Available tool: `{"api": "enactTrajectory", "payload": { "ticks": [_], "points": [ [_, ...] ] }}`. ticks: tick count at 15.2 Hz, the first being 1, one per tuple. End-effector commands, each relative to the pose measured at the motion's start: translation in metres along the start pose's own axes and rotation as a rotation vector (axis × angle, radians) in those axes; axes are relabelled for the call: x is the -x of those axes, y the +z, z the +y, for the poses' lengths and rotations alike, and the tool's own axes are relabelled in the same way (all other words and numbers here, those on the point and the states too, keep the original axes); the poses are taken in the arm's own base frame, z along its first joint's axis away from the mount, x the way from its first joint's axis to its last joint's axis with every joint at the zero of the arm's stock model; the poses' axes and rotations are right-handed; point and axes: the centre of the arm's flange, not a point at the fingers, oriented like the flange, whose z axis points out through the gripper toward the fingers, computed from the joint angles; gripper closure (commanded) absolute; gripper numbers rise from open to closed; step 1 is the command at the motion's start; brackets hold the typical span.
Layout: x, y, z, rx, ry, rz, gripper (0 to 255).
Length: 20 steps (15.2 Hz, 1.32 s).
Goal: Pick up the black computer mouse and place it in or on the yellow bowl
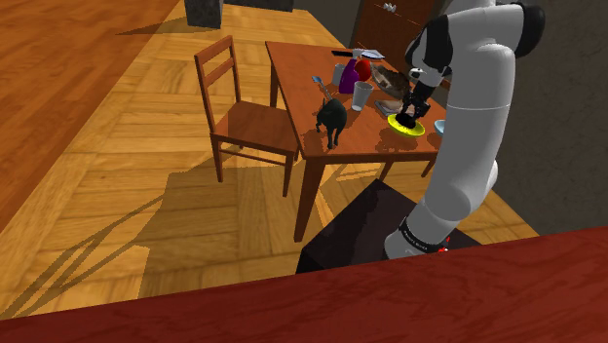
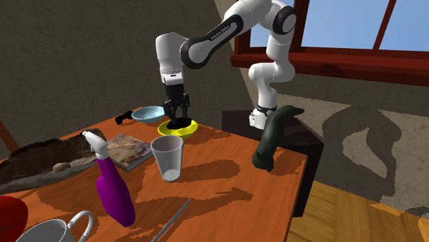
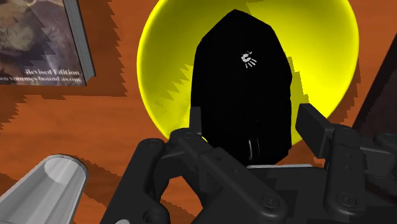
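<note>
The black computer mouse (image 3: 245,89) lies in the yellow bowl (image 3: 159,70) on the wooden table (image 2: 227,165), near a clear cup (image 2: 168,158) and a book (image 3: 44,38); the gripper (image 2: 177,115) straddles it, fingers (image 3: 313,122) parted, one showing a slight gap

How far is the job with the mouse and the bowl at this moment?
Done: the black mouse is already at the yellow bowl, inside its rim. In hand: the claw is low over the bowl, right at the mouse; I cannot tell whether it grips. Left: release if needed and lift the claw away.
</note>
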Motion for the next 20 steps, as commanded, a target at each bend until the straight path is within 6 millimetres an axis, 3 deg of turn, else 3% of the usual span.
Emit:
{"api": "enactTrajectory", "payload": {
  "ticks": [1, 2, 3, 8, 12, 20],
  "points": [
    [0.000, 0.000, 0.000, 0.000, 0.000, 0.000, 255],
    [0.000, 0.000, 0.000, 0.000, 0.000, 0.000, 255],
    [0.000, 0.000, 0.000, 0.000, 0.000, 0.000, 0],
    [0.000, 0.000, 0.000, 0.000, 0.000, 0.000, 0],
    [0.000, -0.050, 0.000, 0.000, 0.000, 0.000, 0],
    [0.000, -0.050, 0.000, 0.000, 0.000, 0.000, 0]
  ]
}}
